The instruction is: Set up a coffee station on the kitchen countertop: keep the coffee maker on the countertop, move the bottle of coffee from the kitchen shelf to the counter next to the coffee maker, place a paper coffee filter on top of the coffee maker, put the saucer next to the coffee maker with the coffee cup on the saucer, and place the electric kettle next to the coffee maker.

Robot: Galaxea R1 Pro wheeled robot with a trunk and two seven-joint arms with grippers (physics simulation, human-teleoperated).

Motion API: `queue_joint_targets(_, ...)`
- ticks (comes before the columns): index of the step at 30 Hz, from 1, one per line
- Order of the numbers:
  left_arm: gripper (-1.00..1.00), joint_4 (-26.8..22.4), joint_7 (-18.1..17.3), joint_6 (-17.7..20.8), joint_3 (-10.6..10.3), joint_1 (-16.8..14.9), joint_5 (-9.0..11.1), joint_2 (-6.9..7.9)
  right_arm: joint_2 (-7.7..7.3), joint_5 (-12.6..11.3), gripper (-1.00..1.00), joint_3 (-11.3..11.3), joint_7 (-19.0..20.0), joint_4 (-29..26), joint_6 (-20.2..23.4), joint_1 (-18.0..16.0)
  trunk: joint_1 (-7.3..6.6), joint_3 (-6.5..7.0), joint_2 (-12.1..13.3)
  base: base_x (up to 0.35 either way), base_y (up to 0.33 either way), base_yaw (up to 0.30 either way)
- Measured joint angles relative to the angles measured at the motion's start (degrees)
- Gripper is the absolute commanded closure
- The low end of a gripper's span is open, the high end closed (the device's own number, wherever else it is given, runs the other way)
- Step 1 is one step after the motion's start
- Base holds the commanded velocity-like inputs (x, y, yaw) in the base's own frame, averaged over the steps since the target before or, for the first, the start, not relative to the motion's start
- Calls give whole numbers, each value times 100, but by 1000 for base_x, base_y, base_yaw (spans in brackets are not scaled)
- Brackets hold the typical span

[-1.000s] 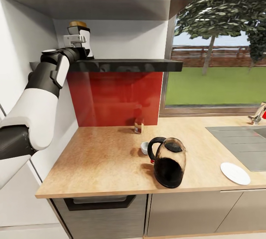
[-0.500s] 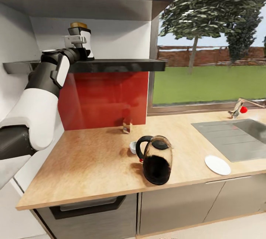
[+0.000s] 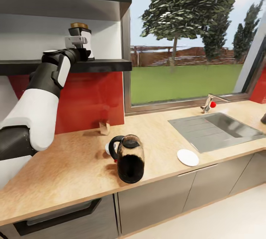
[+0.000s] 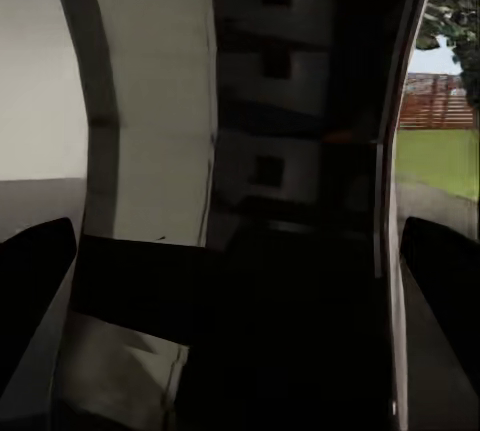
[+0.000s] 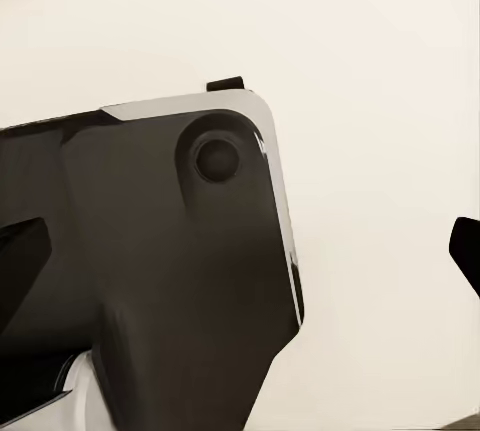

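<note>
left gripper (image 3: 82, 41): raised at shelf height; jaws are seen clamped on the bottle of coffee (image 3: 82, 35), a finger on either side in the left wrist view.
bottle of coffee: held upright, long axis vertical, yellow-brown cap above the jaws, pale label partly covered by them. Base is at or just over the front edge of the kitchen shelf (image 3: 107, 65); contact with the shelf cannot be told.
key relation: the bottle is already between the jaws, so the move to come is judged a carry, not a reach. Target lies down and toward the robot's right, on the counter (image 3: 74, 165), well below the shelf.
nearer arm: left arm is the one on the bottle. Right gripper state cannot be told; in the right wrist view a dark robot part is seen against a pale surface.
coffee maker: not identified on the stretch of counter in the head view, so the drop spot next to it cannot be fixed.
electric kettle (image 3: 129, 159): upright near the counter's front edge, handle toward the robot's left.
coffee cup (image 3: 109, 148): on the counter just behind the kettle handle, partly hidden by it.
saucer (image 3: 187, 157): flat on the counter beside the sink (image 3: 214, 130), well apart from the cup.
small object (image 3: 104, 127): by the red backsplash; too blurred to name.
risk: the shelf lip is judged the thing to be cleared before lowering.
</note>
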Motion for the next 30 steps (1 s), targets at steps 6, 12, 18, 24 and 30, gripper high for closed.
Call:
queue_joint_targets(6, 100, -3, -6, 0, -1, 1, 12, -1, 0, 0, -100, 0, 2, 0, -1, 0, 0, -1, 0, 0, -8, -263)
queue_joint_targets(12, 100, -12, 8, 3, 16, 6, 0, 4, 8, 0, -100, 0, 2, 0, -1, 0, 0, 0, -1, 0, 0, -263)
queue_joint_targets(18, 100, -17, 10, 4, 18, 9, -1, 5, 9, 0, -100, 0, 8, 0, -2, 0, 0, 0, -1, 0, 0, -264)
queue_joint_targets(24, 100, -17, 11, 5, 31, 9, 15, 10, 9, 0, -100, 0, 7, 0, -1, 0, -2, -1, -2, 107, 0, -265)
queue_joint_targets(30, 100, -19, 28, 6, 20, 10, 15, 6, 9, 0, -100, 0, 1, 0, -2, 0, -3, 0, -1, 284, -90, -265)
